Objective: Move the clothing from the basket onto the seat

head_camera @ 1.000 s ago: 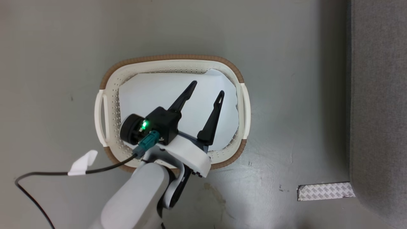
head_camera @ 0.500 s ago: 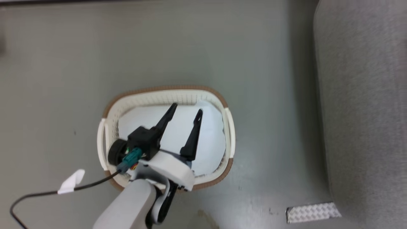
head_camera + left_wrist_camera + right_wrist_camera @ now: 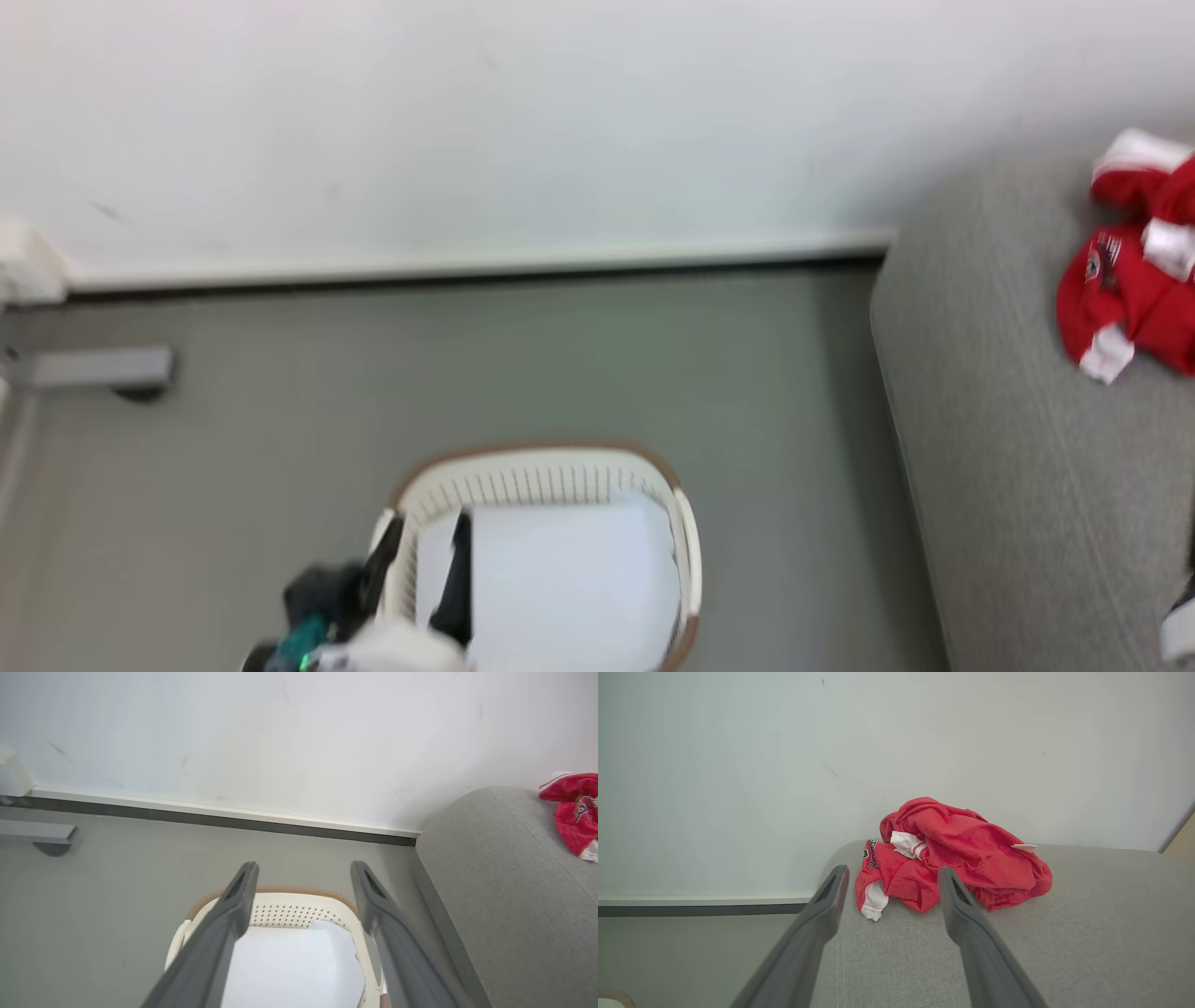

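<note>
Clothing (image 3: 966, 858) lies heaped on the seat (image 3: 1087, 933).
I see my right pincer (image 3: 893, 872) spread wide and empty, the red heap just beyond its tips. My left pincer (image 3: 303, 865), equally wide, hangs over the basket (image 3: 289, 911) and its pale liner sheet (image 3: 289, 970).

The clothing (image 3: 971, 858) is shown as soft, slightly nubbly red cloth, and the seat (image 3: 1087, 933) as matt grey woven fabric. The basket (image 3: 299, 912) is moulded in smooth perforated plastic and lined with a smooth pale sheet (image 3: 289, 970). The floor (image 3: 560, 373) is finished matt grey.
</note>
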